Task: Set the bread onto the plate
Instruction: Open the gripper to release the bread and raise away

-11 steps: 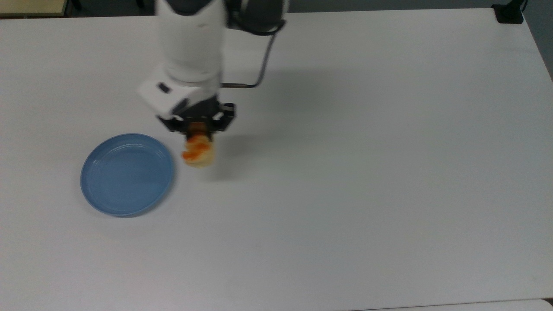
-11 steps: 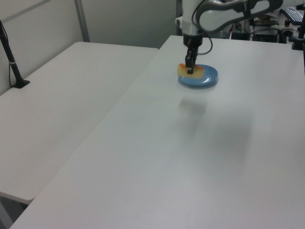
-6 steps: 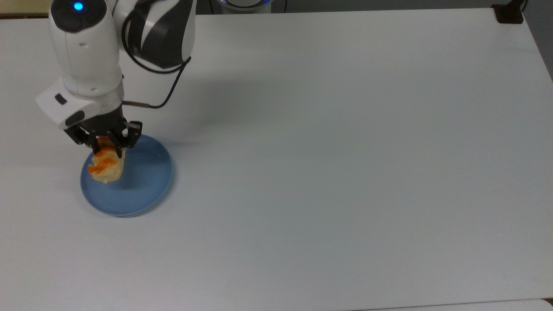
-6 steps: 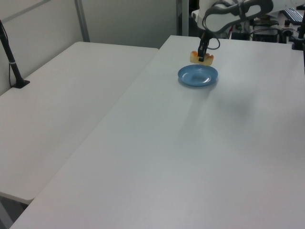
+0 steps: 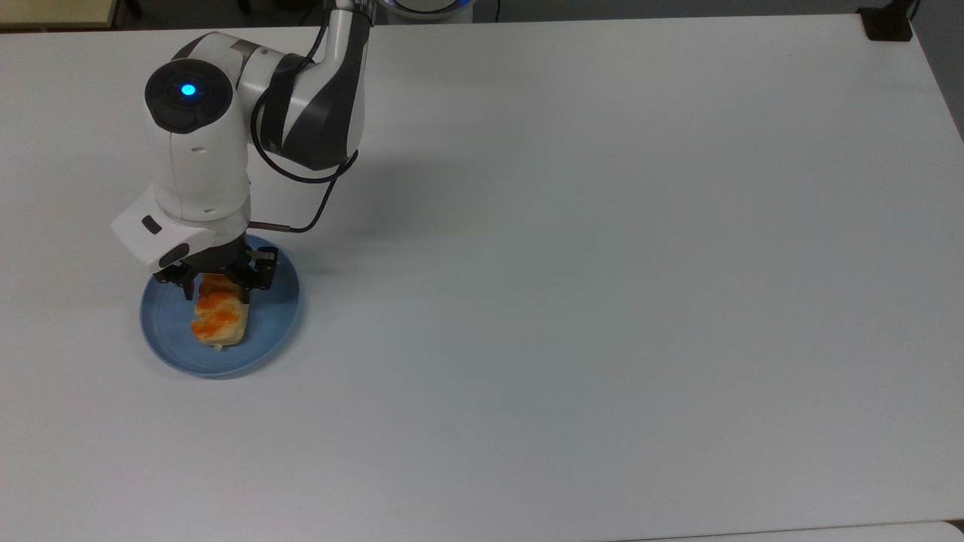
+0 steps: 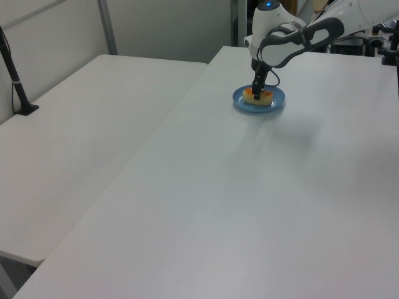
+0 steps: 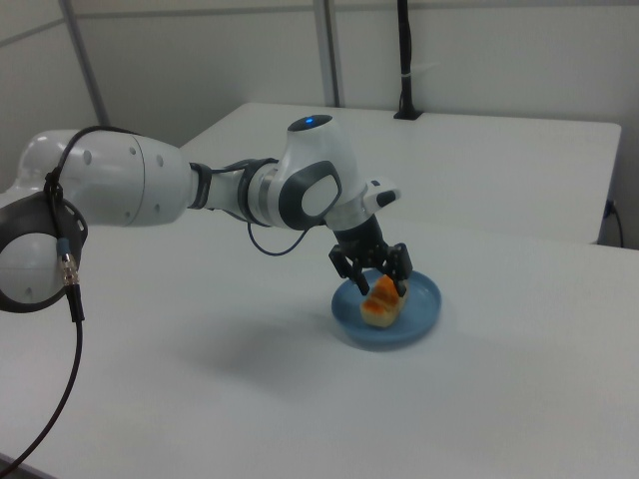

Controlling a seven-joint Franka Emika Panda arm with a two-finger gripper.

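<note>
White and broad, the table (image 5: 602,301) carried a light-blue plate (image 5: 271,320) near the top view's left edge. On the plate lay the bread (image 5: 220,322), its orange-glazed bumps upward, sitting near the middle of the dish. The gripper (image 5: 218,284) stood over the bread's far end, and its black fingers (image 7: 341,264) were opening on either side of the roll. In the right view the bread (image 7: 381,300) lay flat on the plate (image 7: 419,314).
</note>
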